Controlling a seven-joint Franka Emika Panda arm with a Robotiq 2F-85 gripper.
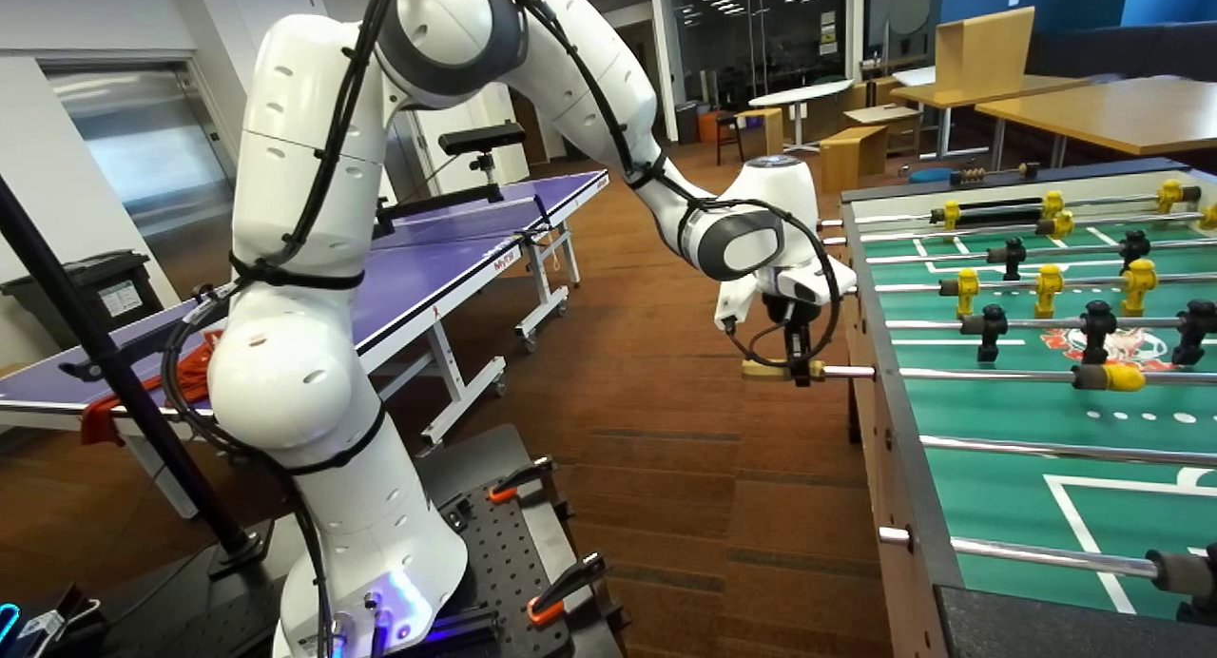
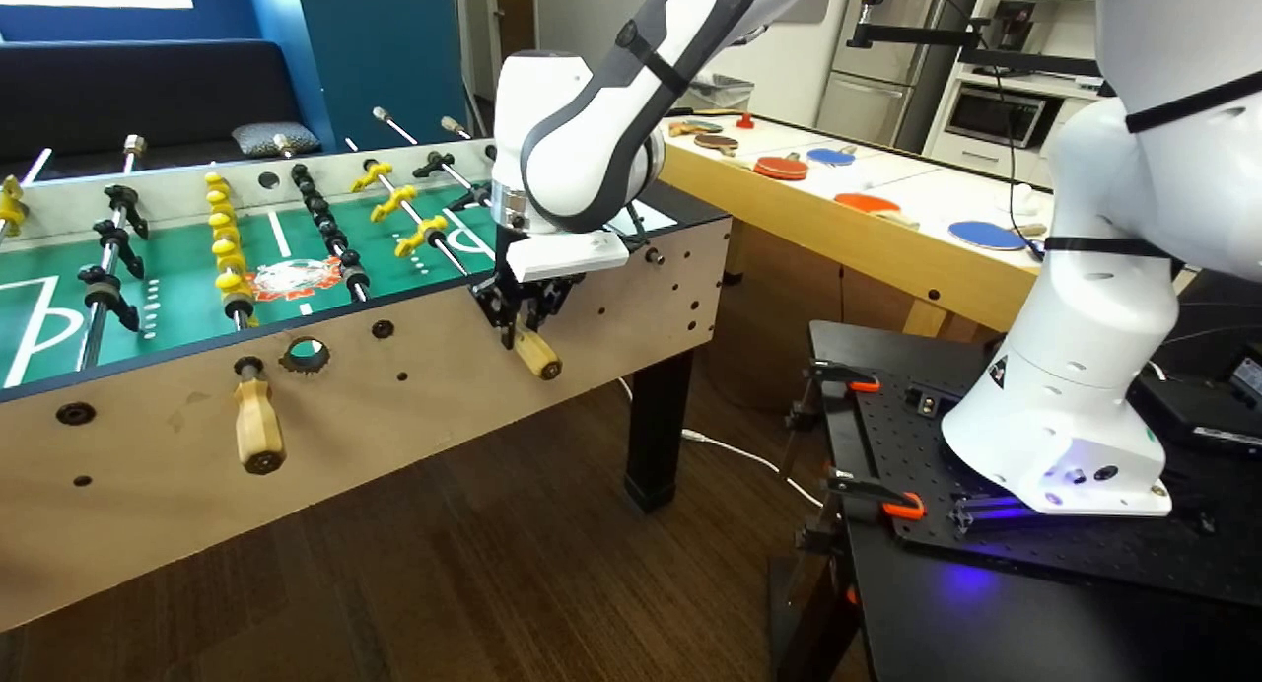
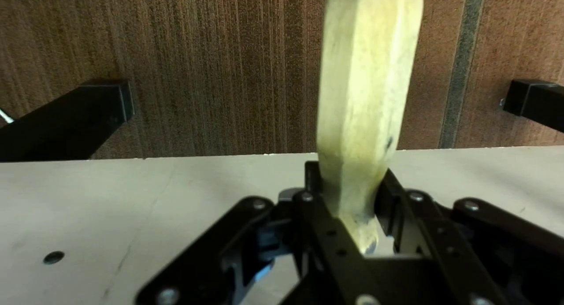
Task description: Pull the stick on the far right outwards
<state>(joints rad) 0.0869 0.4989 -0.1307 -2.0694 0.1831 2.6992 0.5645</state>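
Clasping the stick (image 3: 368,98) — gripper (image 3: 350,181); shaft (image 1: 849,372) showing

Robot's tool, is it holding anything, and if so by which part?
A foosball rod, by its wooden handle, which the tool grips near the metal shaft.

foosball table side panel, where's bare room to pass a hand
In an exterior view, likely across the side panel between the ungripped handle and the gripped handle, or between the latter and the black table leg. Crowded: the gripped handle, clasped by the tool.
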